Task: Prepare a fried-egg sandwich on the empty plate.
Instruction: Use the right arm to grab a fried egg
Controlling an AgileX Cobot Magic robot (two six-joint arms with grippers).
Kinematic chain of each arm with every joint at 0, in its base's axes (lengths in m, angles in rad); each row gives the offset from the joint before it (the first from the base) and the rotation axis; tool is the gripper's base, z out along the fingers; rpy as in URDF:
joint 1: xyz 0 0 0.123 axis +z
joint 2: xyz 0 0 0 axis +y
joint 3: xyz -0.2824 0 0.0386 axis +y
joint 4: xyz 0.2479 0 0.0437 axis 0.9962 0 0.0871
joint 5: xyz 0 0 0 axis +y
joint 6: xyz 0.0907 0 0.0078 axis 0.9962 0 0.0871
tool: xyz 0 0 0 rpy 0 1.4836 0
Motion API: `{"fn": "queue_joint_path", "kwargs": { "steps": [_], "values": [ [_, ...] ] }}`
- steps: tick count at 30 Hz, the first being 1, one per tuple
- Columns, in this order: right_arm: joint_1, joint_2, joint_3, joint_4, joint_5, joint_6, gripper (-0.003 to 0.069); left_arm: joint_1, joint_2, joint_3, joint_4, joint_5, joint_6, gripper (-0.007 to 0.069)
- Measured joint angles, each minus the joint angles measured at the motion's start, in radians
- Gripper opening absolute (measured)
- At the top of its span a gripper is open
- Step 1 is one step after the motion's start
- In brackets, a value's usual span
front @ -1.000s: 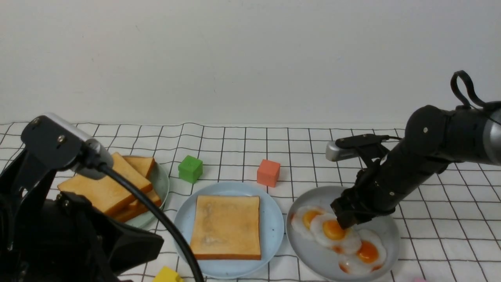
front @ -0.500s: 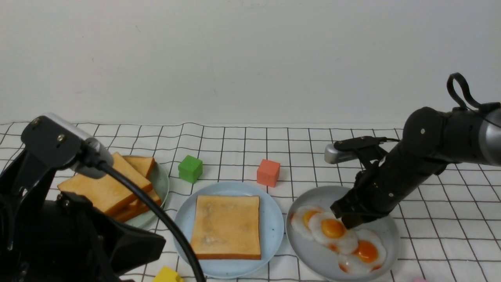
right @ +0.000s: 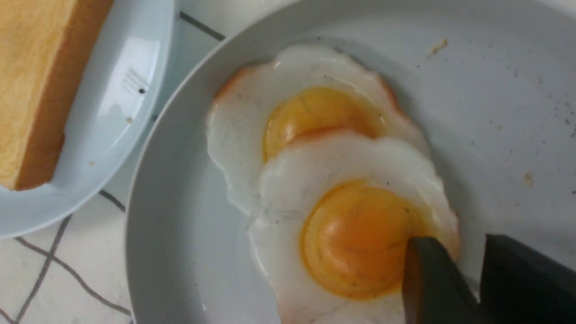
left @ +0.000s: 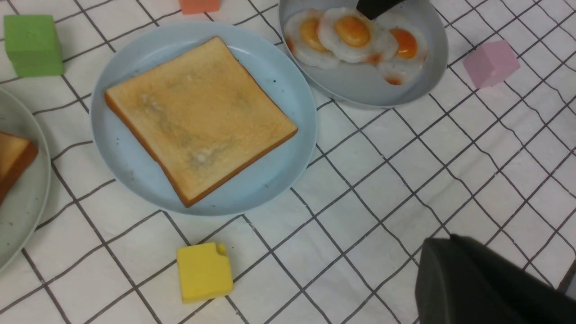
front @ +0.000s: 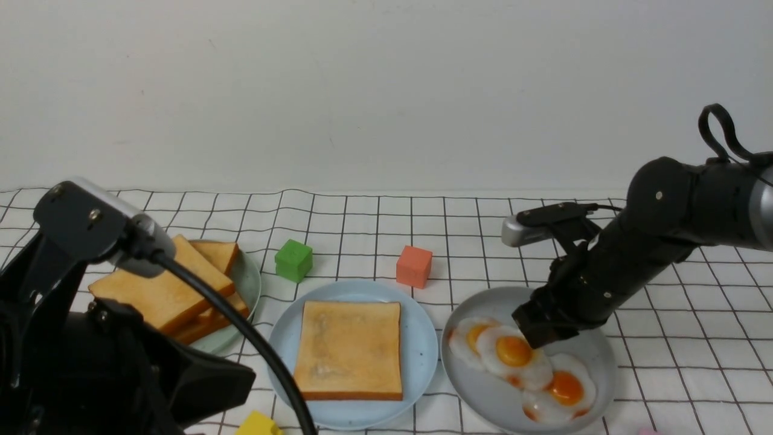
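Your right gripper (front: pixel 534 339) sits at the rim of the middle fried egg (front: pixel 513 353) on the grey plate (front: pixel 595 356), jaws narrowly apart; whether they pinch it you cannot tell. One toast slice (front: pixel 350 350) lies on the light-blue plate (front: pixel 423 353) by the front edge of the table (front: pixel 694 338). Egg and top slice are not yet on.

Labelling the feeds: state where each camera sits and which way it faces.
Front: between the arms, facing forward; left arm and right arm show.
Left wrist: left arm, looking down at the toast; left gripper partly shows.
Right wrist: right arm, close above the eggs; its fingertips show.
All share the eggs.
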Motion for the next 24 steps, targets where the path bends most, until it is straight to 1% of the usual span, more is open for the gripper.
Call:
{"fn": "queue_joint_path", "kwargs": {
  "steps": [2,4,11,24],
  "values": [
    [0.0,0.0,0.0,0.0,0.0,-0.015,0.0236,0.0,0.0,0.0,0.0,0.001,0.0,-0.001],
    [0.0,0.0,0.0,0.0,-0.005,-0.025,0.0245,0.0,0.0,0.0,0.0,0.002,0.0,-0.001],
    [0.0,0.0,-0.001,0.0,-0.016,-0.044,0.0227,0.0,0.0,0.0,0.0,0.017,0.0,-0.001],
    [0.0,0.029,-0.001,0.012,-0.033,-0.052,0.023,0.0,0.0,0.0,-0.004,0.017,0.0,-0.0003]
  ]
}}
